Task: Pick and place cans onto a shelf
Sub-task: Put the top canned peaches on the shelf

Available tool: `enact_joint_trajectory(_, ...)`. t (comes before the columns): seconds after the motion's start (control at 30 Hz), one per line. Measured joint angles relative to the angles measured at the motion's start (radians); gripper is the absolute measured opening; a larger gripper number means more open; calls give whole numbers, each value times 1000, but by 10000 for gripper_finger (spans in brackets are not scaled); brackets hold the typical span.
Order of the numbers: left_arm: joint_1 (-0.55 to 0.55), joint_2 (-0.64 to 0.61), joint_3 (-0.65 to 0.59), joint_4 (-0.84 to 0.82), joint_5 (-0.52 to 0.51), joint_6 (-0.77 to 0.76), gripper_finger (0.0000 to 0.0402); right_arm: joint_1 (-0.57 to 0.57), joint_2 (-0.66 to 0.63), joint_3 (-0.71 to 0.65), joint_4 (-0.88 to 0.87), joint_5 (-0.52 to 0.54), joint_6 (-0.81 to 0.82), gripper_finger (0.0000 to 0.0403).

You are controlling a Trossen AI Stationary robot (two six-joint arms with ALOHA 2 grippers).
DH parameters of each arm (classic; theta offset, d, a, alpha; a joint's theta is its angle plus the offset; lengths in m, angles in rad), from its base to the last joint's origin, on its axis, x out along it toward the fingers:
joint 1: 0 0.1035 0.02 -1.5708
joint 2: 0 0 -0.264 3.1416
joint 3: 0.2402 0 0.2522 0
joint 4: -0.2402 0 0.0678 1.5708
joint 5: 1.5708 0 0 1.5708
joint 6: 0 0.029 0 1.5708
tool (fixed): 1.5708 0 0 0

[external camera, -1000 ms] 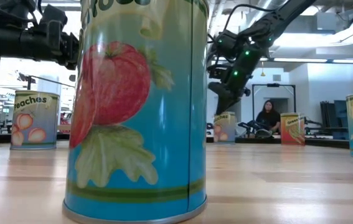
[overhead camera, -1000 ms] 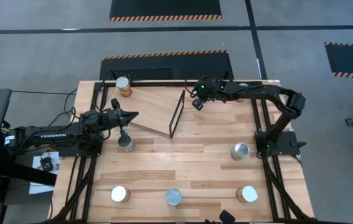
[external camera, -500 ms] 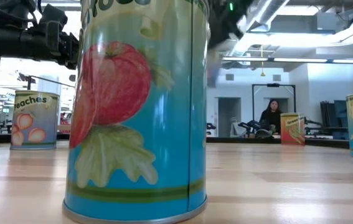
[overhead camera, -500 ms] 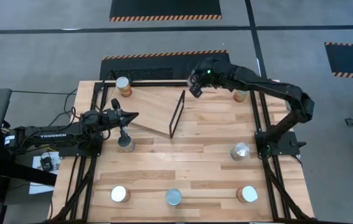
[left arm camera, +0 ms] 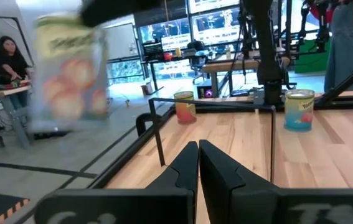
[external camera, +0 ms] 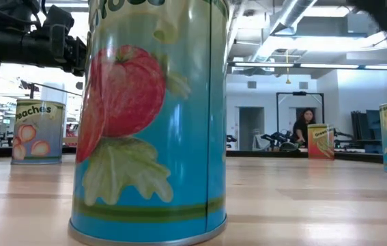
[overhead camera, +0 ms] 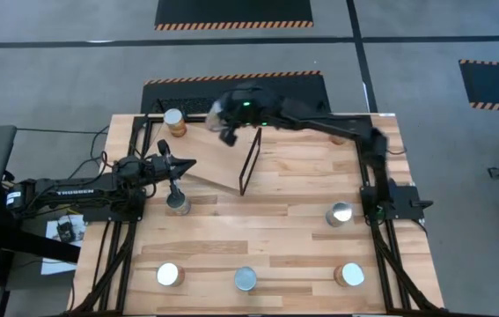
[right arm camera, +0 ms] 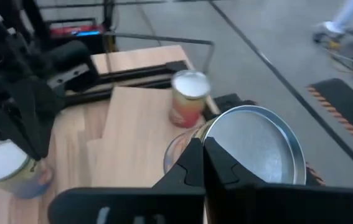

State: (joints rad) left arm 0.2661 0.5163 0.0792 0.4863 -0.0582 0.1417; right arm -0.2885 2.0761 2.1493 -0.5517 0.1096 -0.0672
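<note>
My right gripper (overhead camera: 229, 123) is shut on a can (right arm camera: 251, 146) with a silver top and a peach label, high over the far side of the shelf (overhead camera: 214, 157). The shelf is a light tilted board with a black frame (overhead camera: 249, 163) at its right end. The held can also shows blurred in the left wrist view (left arm camera: 70, 74). An orange-labelled can (overhead camera: 174, 121) stands at the shelf's far left corner. My left gripper (overhead camera: 187, 164) is shut and empty at the shelf's left edge, beside another can (overhead camera: 177, 202). My right gripper holds the can at its top rim (right arm camera: 210, 134), on the side nearest the wrist. The fingers stand almost together and hide the exact place of contact. The can hangs upright below the gripper, lifted clear of shelf and table.
Cans stand along the near edge (overhead camera: 169, 274) (overhead camera: 245, 279) (overhead camera: 349, 275) and one at the right (overhead camera: 340, 213). In the low view a tomato-labelled can (external camera: 152, 116) fills the foreground. A person (external camera: 307, 123) sits in the room behind.
My right gripper has risen with the can, lifting it off the table right of the black frame. It has carried the can toward the table's left edge, past the frame, to a spot over the shelf's far side.
</note>
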Motion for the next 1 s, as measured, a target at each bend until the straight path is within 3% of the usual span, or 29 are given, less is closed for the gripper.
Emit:
enact_joint_trajectory(0.2, 0, 0, 0, -6, 61, 0, 4, -2, 217, 209, -7, -40, -64, 5)
enact_joint_trajectory(0.53, 0, 0, 0, -56, 104, 23, 4, -11, 321, 184, 59, -59, -91, 6)
enact_joint_trajectory(0.8, 0, 0, 0, -92, 20, 35, 4, -11, 341, 184, 71, -59, -91, 7)
enact_joint_trajectory(1.0, 0, 0, 0, -94, 16, 35, 4, -11, 341, 185, 51, -58, -90, 7)
